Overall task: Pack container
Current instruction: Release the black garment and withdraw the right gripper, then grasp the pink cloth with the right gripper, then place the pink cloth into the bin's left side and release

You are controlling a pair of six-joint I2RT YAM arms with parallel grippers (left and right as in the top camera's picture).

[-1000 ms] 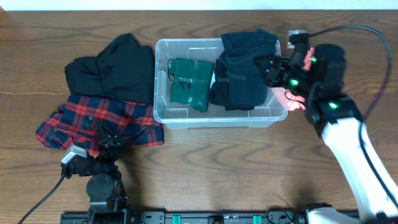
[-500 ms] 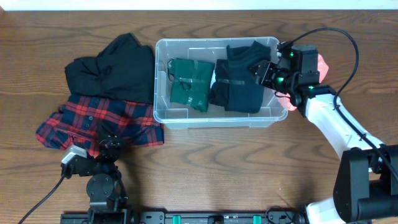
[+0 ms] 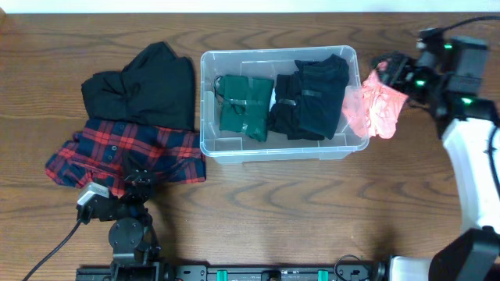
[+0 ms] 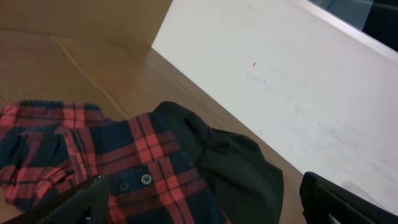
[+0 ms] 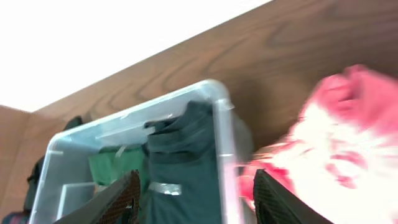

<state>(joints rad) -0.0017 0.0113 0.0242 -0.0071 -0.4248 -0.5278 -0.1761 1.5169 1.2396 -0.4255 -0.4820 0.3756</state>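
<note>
Right claw (image 3: 394, 72) hangs above the table (image 3: 312, 211), off the right end of the container (image 3: 281, 151). In its wrist view the two fingers (image 5: 118, 199) are spread wide with nothing between them, so the claw is released. The container sits on the table just to this claw's left. The wrist view shows its near corner and thick rim (image 5: 222, 124) ahead of the fingers, towards the left one. Inside, on the side nearer the right claw, lies a folded dark garment (image 3: 312, 97). On the far side lies a folded green garment (image 3: 244, 105), and the two touch at mid-bin. A pink cloth (image 3: 375, 105), crumpled, lies on the table directly under and just in front of the right claw, up against the outside of the container's end wall. It is blurred in the wrist view (image 5: 336, 137). Left claw (image 3: 133, 173) is high above the table, over a red plaid shirt (image 3: 117, 152), well apart from the container. Its fingers (image 4: 74, 202) are also spread and empty. Ahead of this claw, a black garment (image 3: 144, 90) overlaps the shirt's far edge.
</note>
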